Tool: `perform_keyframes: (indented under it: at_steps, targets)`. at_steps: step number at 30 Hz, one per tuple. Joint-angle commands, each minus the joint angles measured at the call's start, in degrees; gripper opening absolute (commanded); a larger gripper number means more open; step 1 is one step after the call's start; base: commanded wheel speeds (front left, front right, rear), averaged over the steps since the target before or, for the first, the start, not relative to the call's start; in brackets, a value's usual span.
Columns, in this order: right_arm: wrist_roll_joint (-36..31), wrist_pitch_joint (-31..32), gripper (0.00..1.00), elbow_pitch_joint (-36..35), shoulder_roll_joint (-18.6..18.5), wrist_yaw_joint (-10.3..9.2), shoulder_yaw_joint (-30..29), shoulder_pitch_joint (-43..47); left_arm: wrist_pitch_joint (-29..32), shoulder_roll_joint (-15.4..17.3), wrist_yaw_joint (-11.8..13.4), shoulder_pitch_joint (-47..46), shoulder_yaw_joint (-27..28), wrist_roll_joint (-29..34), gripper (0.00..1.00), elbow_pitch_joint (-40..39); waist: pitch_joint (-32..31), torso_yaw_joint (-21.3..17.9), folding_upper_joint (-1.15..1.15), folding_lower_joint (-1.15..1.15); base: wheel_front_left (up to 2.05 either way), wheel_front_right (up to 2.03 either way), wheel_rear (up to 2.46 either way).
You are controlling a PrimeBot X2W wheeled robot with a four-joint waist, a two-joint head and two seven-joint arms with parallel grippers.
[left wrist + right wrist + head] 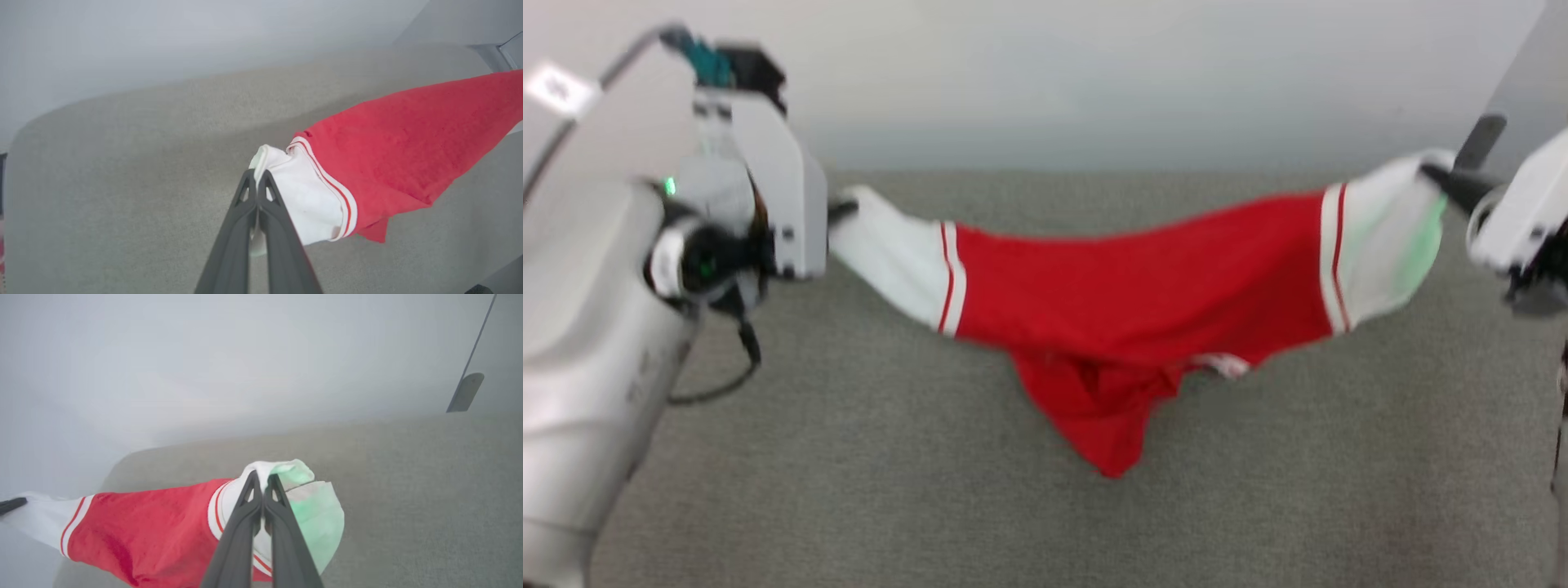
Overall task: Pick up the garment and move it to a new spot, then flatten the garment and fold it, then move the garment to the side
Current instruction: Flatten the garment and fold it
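A grey, felt-like surface (pixel 1258 506) is spread out flat, bordered at its far edge by a pale wall (pixel 1094 73). Whether it is touched by the drooping red tip of the garment (pixel 1127 286) cannot be told.

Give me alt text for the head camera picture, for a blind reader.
A red T-shirt with white sleeves hangs stretched between two claws: the left claw pinches one sleeve, the right claw the other. Its red middle sags toward a grey textured surface.
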Motion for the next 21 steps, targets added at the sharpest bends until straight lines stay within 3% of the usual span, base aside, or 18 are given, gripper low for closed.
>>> perform_keyframes:
  at_steps: [1,14,21]
  targets:
    - [-1.02,-1.10,0.00,0.54,0.68,-0.02,-0.84,-2.03,-0.24,-0.08,0.29,-1.59,0.11,0.63,0.00,-0.21,-3.50,1.51,0.00,0.00,0.00,0.00,0.00]
    - [-2.20,-12.70,0.00,11.51,2.62,-0.02,-2.57,-22.60,-9.69,-2.51,-0.11,-17.29,3.37,5.18,0.00,3.67,-5.74,3.23,0.00,0.00,0.00,0.00,0.00]
    - [-3.47,-15.08,0.00,16.12,2.90,-0.02,-3.45,-28.37,-11.12,-3.62,-0.57,-21.96,3.99,5.53,0.00,6.11,-0.70,4.04,0.00,0.00,0.00,0.00,0.00]
